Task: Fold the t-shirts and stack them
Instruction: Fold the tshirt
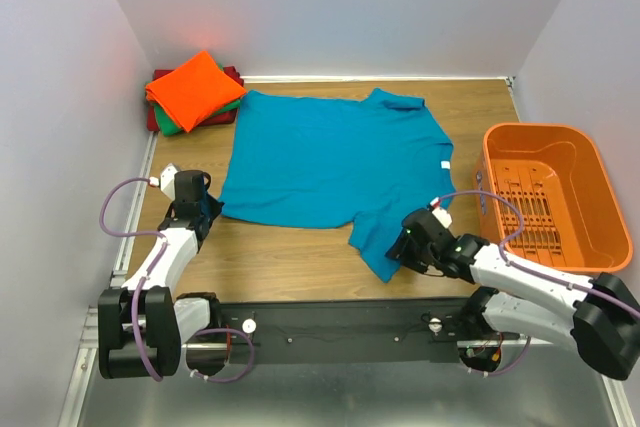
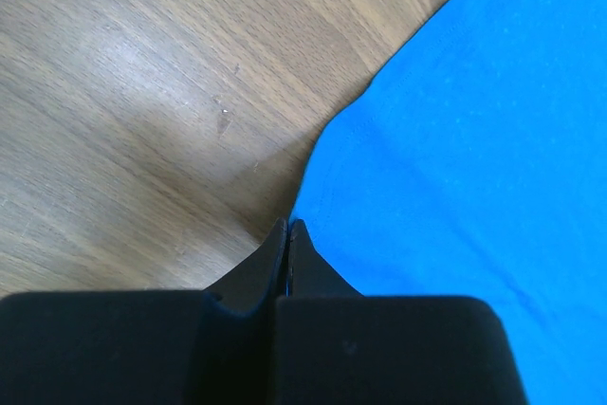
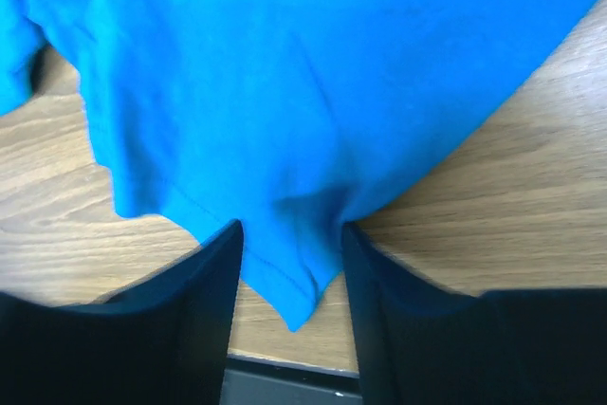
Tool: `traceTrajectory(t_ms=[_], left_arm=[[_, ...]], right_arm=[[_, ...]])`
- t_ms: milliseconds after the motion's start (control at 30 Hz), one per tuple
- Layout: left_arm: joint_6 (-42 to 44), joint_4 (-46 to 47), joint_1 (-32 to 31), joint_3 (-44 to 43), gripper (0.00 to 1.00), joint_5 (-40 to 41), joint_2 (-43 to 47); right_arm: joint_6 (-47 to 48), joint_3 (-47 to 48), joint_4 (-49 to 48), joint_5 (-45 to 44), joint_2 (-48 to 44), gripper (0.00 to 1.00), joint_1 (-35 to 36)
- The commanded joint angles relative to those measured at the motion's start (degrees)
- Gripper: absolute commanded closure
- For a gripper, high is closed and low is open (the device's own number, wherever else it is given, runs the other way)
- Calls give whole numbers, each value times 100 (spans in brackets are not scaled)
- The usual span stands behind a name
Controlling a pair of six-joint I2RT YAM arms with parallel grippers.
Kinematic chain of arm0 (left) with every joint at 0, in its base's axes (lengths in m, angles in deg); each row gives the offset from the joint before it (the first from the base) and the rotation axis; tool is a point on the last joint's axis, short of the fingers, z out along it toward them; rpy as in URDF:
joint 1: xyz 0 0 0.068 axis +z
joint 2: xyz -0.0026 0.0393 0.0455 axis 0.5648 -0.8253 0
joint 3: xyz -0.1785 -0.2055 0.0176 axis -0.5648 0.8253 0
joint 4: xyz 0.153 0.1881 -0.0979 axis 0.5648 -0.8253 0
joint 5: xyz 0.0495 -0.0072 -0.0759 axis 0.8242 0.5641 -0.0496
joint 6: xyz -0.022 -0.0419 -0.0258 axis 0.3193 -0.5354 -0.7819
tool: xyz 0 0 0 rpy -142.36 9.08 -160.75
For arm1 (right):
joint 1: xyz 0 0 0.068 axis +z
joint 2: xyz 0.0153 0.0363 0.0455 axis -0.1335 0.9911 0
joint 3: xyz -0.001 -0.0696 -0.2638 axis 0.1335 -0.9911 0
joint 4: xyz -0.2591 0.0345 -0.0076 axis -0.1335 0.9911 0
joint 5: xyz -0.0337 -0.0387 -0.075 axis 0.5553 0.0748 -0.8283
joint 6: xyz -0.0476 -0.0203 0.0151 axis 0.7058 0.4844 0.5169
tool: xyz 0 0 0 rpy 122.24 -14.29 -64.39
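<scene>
1. From the top view, your teal-blue short-sleeved cotton t-shirt point(image 1: 320, 157) lay spread flat mid-surface on the wooden table point(image 1: 300, 267). Its long axis ran left to right, with the hem toward the left edge and the collar toward the orange slotted plastic basket point(image 1: 545, 130) at the right edge. The orange folded shirt point(image 1: 195, 87) topped the green point(image 1: 176, 127) and dark red point(image 1: 154, 117) ones in the far-left corner. Your left gripper point(image 1: 207, 209) sat at the near hem corner and your right gripper point(image 1: 403, 245) at the near sleeve. The shirt's bulk lay toward the far edge from both.

2. In the left wrist view, the left gripper point(image 2: 288, 227) was fully closed, its tips touching the shirt's point(image 2: 474, 158) hem edge. You could not tell whether any cloth was pinched.

3. In the right wrist view, the right gripper point(image 3: 291, 230) stood partly open and straddled the sleeve tip point(image 3: 294, 291), gripping nothing. I judged that closing there would take the sleeve, the right arm being the nearer one to it.
</scene>
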Motion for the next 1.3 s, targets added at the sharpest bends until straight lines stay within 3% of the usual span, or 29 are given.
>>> traceTrajectory(t_ms=[0,33,133,167,400,600,833,967,1133,1267], left_arm=[[49,0,-9,-64,100,59,43],[49,9,-9,-72,100,59,43],[84,-88,0,-81,100,120,95],[93,-114,0,-90,100,147,130],[-82,-527,44,-108,100,436,595],[-381,-852,44,-11,100,630,1079],[-566,-959,35,33,100,561,1308],[-391,-432,35,-19,100,297,1054],[-232,-150,-132,-817,100,173,-219],[-267,-53,-360,-1354,100,156,-993]], right_arm=[[-374,-279,358,-292,322,55,204],[-374,-279,419,-362,287,72,196],[-383,-183,760,-494,-81,97,196],[-374,-130,893,-520,-361,99,196],[-269,520,2150,-495,-1434,99,196],[-128,881,2852,-151,-1742,99,196],[56,1610,3522,-650,-1920,99,204],[591,1882,3102,-1275,-1210,99,196],[953,2417,2084,-1864,645,99,143],[1452,2796,1300,-1612,1603,99,-321]])
